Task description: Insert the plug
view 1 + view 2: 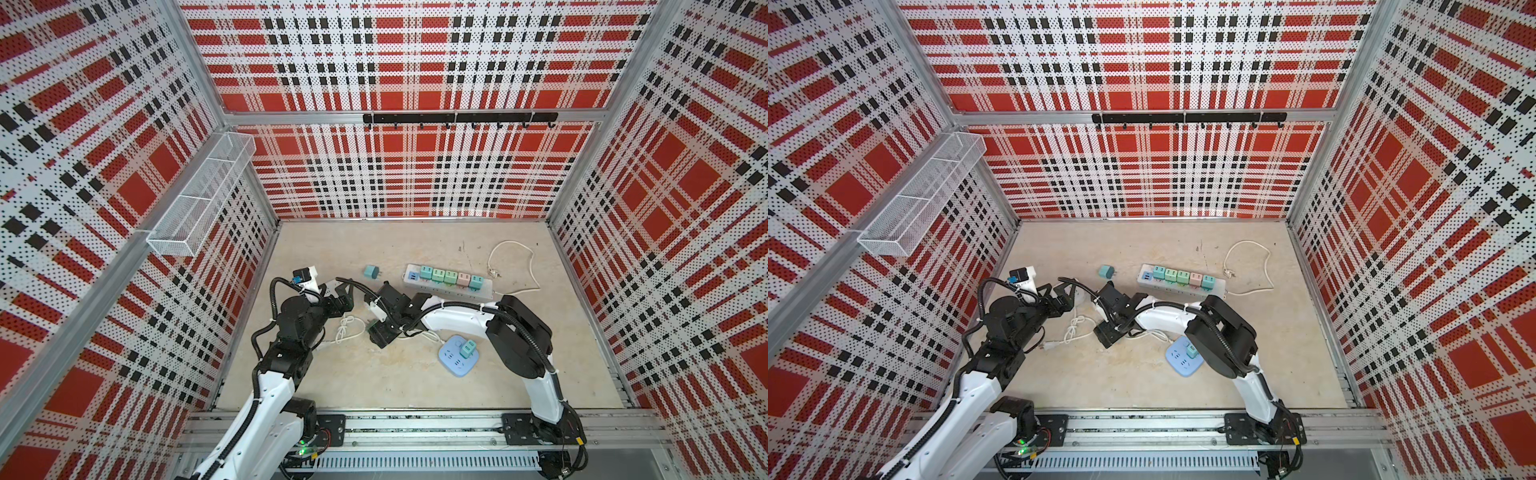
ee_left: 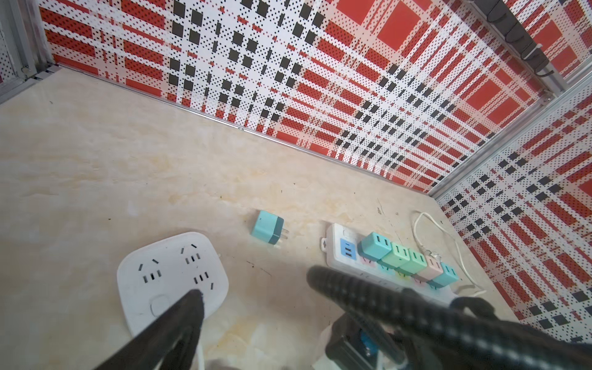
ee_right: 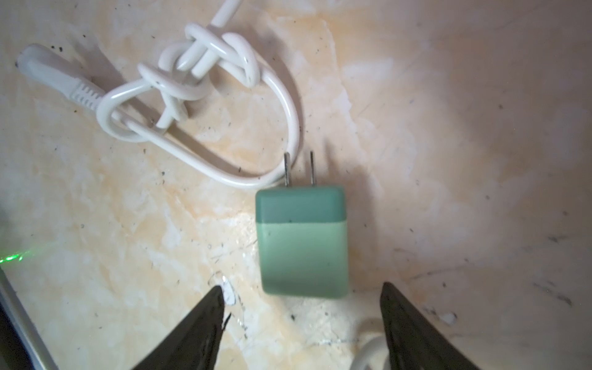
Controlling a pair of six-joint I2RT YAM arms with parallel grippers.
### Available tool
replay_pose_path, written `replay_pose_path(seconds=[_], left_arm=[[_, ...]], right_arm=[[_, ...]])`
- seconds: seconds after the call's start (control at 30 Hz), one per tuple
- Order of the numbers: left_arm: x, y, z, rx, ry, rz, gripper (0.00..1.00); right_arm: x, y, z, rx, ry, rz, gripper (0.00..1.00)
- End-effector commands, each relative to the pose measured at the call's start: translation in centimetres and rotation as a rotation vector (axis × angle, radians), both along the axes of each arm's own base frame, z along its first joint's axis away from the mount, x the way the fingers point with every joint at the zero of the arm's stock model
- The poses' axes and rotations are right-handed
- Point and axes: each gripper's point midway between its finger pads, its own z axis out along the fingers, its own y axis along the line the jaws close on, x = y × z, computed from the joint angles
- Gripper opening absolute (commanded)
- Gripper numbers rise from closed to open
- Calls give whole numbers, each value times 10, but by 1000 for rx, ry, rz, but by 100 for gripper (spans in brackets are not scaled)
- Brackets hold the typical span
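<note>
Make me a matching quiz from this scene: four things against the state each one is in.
Things:
1. long power strip
2. blue socket block
3. white square socket
4. teal plug

States:
A. lies loose on the table
B. holds one green plug
C. holds five plugs in a row
D. no plug in it

Pairs: 1-C, 2-B, 3-D, 4-A

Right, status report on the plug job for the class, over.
Both open: left hand at white socket block, right hand empty. Green plug ungripped just ahead of it, prongs overlapping knotted white cable.
</note>
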Motion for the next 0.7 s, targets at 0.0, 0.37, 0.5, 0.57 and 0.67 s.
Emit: replay_pose_path(seconds=[0.0,0.37,0.5,0.57,0.67], left_arm=[[1,3,-1,-5,6,16,96],[2,6,-3,-5,13,27,95],[2,5,-5,-7,18,24,96],[2,5,-6,-8,21,20,96],[2,4,-4,-12,17,18,96]], right_arm=[[-13,10,11,16,-36,13,73],[-55,-2,4,5,32,5,61],[-49,-29,-9,-52,23,-77,53],[-40,-40,-15,-69,23,-112,52],[-18,-55,-27,-87,35,-180,47]])
